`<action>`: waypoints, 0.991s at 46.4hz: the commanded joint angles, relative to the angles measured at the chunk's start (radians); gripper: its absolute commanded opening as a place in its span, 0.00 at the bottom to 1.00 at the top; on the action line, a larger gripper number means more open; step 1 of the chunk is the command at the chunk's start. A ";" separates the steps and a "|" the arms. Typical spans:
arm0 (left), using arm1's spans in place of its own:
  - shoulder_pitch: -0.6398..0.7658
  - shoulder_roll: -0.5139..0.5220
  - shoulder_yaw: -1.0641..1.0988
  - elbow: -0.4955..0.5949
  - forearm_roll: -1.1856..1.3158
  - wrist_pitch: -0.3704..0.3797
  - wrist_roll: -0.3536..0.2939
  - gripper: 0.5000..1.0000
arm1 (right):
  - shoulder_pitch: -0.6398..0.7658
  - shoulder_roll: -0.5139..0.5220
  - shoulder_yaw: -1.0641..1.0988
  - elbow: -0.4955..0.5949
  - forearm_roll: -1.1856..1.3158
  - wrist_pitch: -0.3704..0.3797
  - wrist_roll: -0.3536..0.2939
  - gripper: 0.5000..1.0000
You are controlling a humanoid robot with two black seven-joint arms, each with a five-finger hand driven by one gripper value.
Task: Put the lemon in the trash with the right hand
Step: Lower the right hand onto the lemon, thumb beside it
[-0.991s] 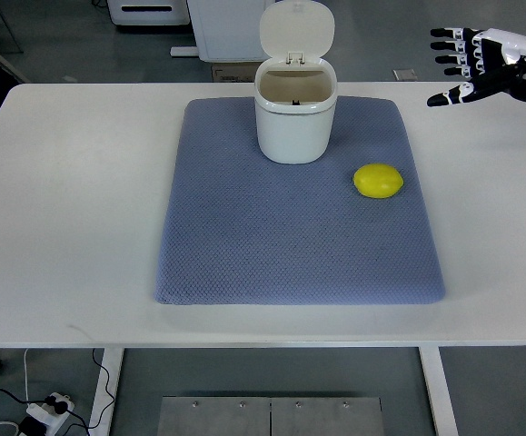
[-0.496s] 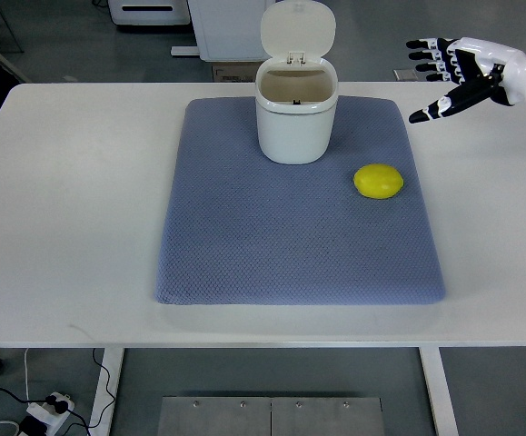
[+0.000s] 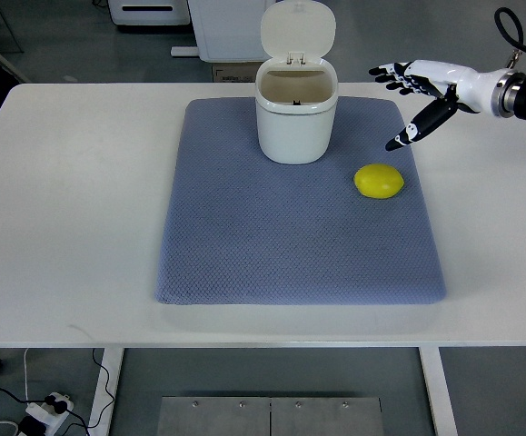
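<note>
A yellow lemon [image 3: 378,181] lies on the right part of a blue-grey mat [image 3: 244,236]. A white trash bin [image 3: 296,116] stands at the mat's far middle, its lid flipped up and its inside showing. My right hand [image 3: 399,104], white with black fingertips, reaches in from the right edge and hovers above the mat's far right corner, just beyond and to the right of the lemon. Its fingers are spread, the thumb pointing down toward the lemon, and it holds nothing. The left arm does not show.
The mat lies on a white table [image 3: 63,209]. White cabinets and a cardboard box stand on the floor beyond the far edge. Cables and a power strip lie on the floor at the lower left.
My right hand has moved left and down from the table's far right corner to above the mat's corner, closer to the lemon. Lemon and bin have not moved.
</note>
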 commanded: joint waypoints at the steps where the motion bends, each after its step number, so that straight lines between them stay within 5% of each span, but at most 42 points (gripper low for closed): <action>1: 0.000 0.000 0.000 0.000 0.000 0.000 0.000 1.00 | 0.006 0.012 -0.022 0.000 -0.001 -0.002 0.000 1.00; 46: 0.000 0.000 0.000 0.000 0.000 0.000 0.000 1.00 | 0.057 0.107 -0.247 -0.011 -0.127 -0.054 -0.003 1.00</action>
